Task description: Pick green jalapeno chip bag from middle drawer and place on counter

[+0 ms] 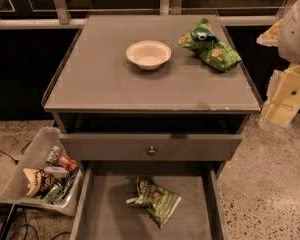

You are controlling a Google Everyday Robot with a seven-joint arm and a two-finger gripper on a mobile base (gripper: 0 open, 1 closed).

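The green jalapeno chip bag (154, 199) lies crumpled on the floor of the open middle drawer (110, 219), near its middle, with its whitish end to the left. The counter (100, 79) is the flat grey cabinet top above it. My gripper (284, 100) is the cream-coloured part at the far right edge. It hangs beside the counter's right front corner, well above and to the right of the drawer, and touches nothing.
A white bowl (148, 54) stands on the counter's middle back. A brighter green bag (209, 45) lies at its back right. A shut drawer front with a round knob (151, 150) sits above the open drawer. A clear bin of snacks (42, 176) stands on the floor at left.
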